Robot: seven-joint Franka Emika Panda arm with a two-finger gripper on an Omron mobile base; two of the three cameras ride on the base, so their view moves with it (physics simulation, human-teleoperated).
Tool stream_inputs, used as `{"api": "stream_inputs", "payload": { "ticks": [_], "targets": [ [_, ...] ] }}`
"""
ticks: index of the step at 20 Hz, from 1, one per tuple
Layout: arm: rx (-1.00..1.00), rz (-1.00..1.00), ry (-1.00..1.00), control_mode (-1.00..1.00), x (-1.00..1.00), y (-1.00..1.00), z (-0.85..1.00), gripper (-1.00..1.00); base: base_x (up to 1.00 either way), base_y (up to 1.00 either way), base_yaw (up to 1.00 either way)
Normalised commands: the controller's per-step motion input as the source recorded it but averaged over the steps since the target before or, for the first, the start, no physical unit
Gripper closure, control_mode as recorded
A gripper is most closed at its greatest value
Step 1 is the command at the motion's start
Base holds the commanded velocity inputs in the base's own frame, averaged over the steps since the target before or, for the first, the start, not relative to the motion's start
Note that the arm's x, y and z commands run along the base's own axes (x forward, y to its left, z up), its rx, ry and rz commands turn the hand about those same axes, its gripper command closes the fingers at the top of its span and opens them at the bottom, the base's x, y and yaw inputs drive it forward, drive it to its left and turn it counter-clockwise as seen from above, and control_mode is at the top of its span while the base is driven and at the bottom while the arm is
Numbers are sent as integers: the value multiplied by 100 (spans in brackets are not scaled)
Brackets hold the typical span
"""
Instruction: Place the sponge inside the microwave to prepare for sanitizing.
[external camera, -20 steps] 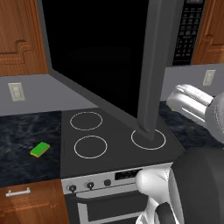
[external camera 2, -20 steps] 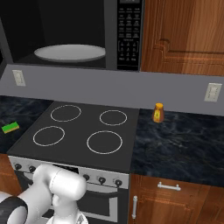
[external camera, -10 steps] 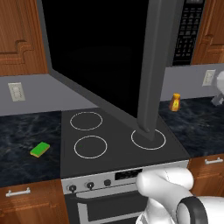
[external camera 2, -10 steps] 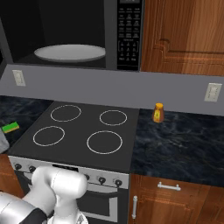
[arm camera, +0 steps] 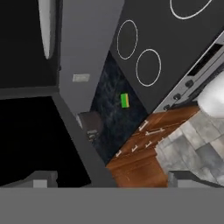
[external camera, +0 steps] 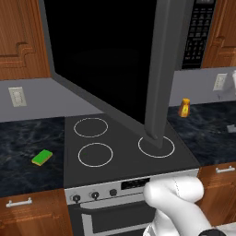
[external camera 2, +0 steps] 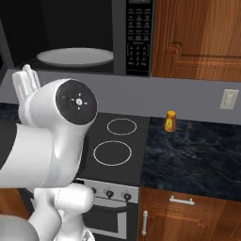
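Sponge (external camera: 42,157) lies on the counter (external camera: 18,147) left of the stove (external camera: 120,152), about midway between the wall and the counter's front edge, untouched. Claw (arm camera: 107,179) spread wide, empty, high above, looking down at the sponge. Microwave (external camera 2: 84,37) door (external camera: 115,64) hangs open over the stove; only a white plate (external camera 2: 75,57) inside. Risks: arm clipping the open door on descent; thin sponge slipping from the pinch.
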Motion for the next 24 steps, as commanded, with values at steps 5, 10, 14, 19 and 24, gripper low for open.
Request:
{"api": "stream_inputs", "payload": {
  "ticks": [5, 10, 14, 19, 24],
  "targets": [
    [26, 31, 1, -100, 54, 22, -40, -100, 0, 0, 0],
    [2, 27, -9, -100, 34, 24, -7, -100, 0, 0, 0],
    [1, 23, -2, -100, 3, 17, 21, -100, 0, 0, 0],
    [0, 34, 0, -100, 0, 30, 37, -100, 0, 0, 0],
    [0, 32, 0, -100, 10, 46, 20, -100, 0, 0, 0]
  ]
}}
